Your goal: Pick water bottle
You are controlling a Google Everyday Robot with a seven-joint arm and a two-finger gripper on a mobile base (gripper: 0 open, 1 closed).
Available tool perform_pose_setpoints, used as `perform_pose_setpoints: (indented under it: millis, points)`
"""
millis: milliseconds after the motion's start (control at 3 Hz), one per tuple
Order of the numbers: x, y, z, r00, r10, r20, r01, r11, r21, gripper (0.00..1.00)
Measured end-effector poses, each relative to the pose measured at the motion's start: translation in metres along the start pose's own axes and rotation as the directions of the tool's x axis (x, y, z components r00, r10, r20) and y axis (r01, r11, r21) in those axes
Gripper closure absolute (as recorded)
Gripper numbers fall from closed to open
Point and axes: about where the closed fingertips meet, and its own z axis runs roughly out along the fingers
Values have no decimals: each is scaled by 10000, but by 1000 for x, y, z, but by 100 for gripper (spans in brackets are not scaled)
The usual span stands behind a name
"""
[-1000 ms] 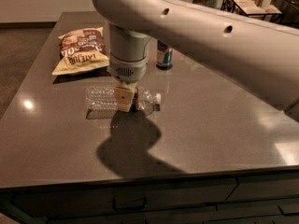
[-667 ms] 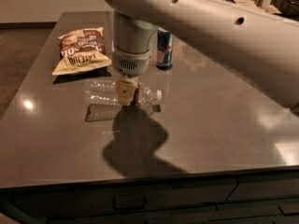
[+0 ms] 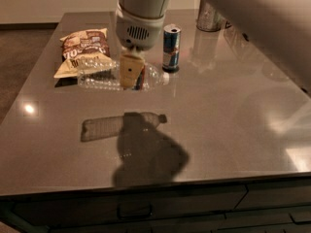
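The water bottle (image 3: 99,76) is clear ribbed plastic with a white cap at its right end. It lies level in the air above the grey table (image 3: 233,115), and its shadow falls apart from it, nearer the front. My gripper (image 3: 131,72) comes down from the big white arm and is shut on the bottle near its label band, with a tan finger pad across its front. The bottle hangs in front of the chip bag, left of the can.
A blue-and-silver slim can (image 3: 171,47) stands just right of the gripper. A chip bag (image 3: 85,47) lies at the back left. A shiny metal container (image 3: 210,16) stands at the back. My arm spans the upper right.
The gripper has risen with the water bottle in it. The bottle has left the table and its shadow is now apart from it.
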Motion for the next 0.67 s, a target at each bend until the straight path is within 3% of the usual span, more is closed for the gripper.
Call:
perform_pose_setpoints:
  millis: [333, 667]
  points:
    - [-6, 1, -18, 9989, -475, 58, 474, 9987, 180, 100]
    - [-7, 1, -19, 9987, -510, 69, 509, 9985, 194, 100]
